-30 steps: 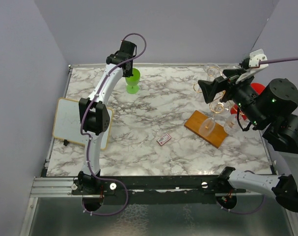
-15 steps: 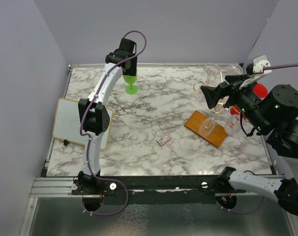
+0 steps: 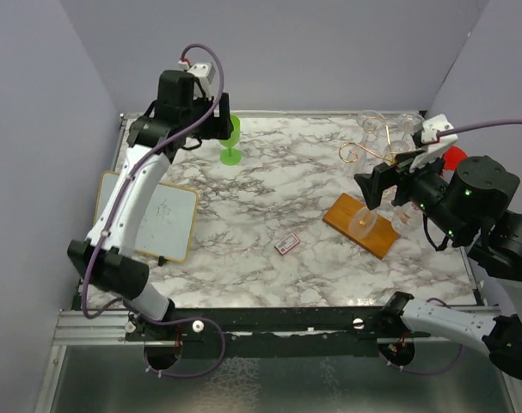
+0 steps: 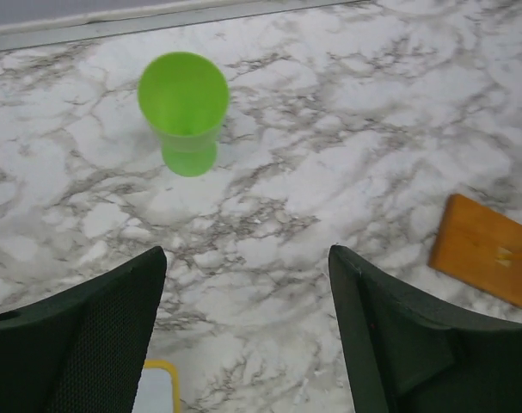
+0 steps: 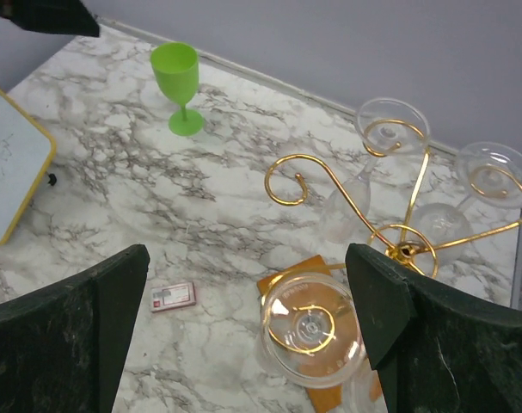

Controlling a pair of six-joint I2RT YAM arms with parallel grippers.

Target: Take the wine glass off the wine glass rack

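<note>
The wine glass rack (image 3: 361, 152) is gold wire with curled arms (image 5: 305, 176) on a brown wooden base (image 3: 377, 237). Clear wine glasses hang from its curls: two at the front (image 5: 312, 337) and two at the back (image 5: 391, 129) (image 5: 494, 174). My right gripper (image 5: 248, 254) (image 3: 374, 186) hovers open above the rack, apart from the front glasses. A green wine glass (image 3: 231, 143) (image 4: 185, 107) (image 5: 179, 82) stands upright at the table's far edge. Just left of it and above the table, my left gripper (image 4: 248, 251) (image 3: 213, 127) is open and holds nothing.
A yellow-framed whiteboard (image 3: 150, 217) lies at the left, partly over the table edge. A small card (image 3: 286, 244) (image 5: 173, 296) lies near the middle. A red object (image 3: 454, 157) sits behind the right arm. Grey walls close in the back and sides.
My left gripper opened and moved up. The right gripper shifted slightly nearer over the rack.
</note>
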